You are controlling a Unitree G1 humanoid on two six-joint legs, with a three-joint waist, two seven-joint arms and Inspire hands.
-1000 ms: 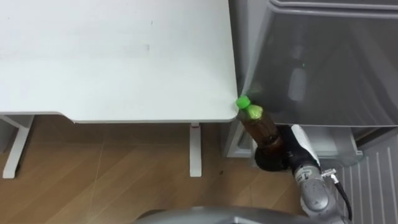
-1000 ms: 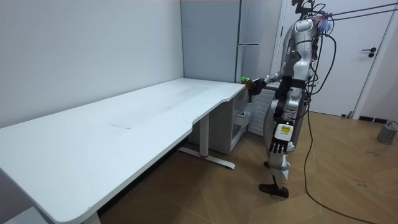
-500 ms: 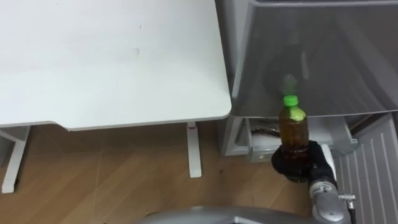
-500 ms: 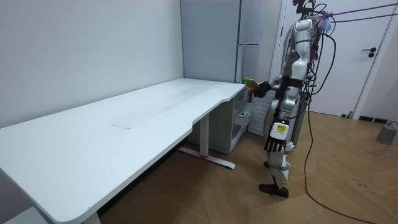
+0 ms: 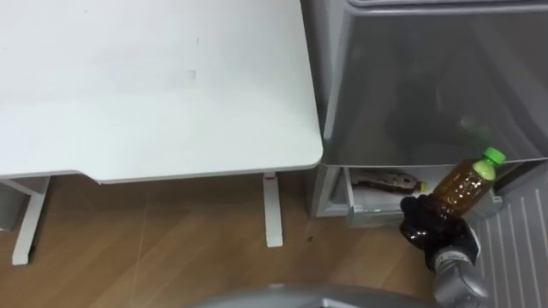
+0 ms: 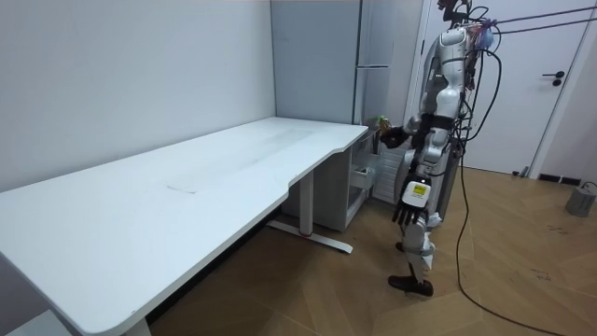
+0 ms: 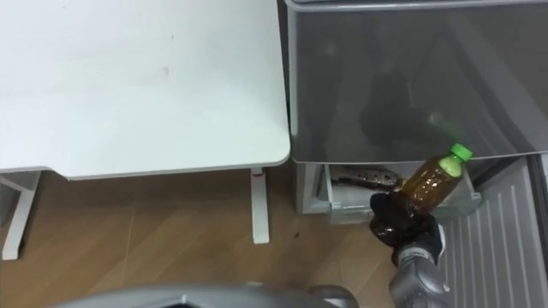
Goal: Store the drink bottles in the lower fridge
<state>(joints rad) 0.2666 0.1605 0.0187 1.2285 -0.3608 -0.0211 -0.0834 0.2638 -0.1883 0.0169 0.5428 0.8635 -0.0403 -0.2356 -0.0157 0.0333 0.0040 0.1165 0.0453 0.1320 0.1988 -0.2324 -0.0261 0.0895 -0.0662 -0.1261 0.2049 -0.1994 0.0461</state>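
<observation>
The left robot hand (image 6: 409,213) hangs at the robot's side, fingers loose. A second ago the bottle was at the rounded corner of the smooth, matte white tabletop (image 5: 171,85). It has since travelled right, across the glossy grey fridge (image 5: 428,77), whose front mirrors the green cap. The pale plastic lower drawer (image 5: 377,207) stands open and holds a dark long thing (image 5: 387,181) that I cannot identify. Just right of it, the bottle (image 5: 458,181), clear plastic with brown drink, leans cap to the right. The right robot hand (image 5: 431,224) is clamped round its base. I judge that placing comes next.
</observation>
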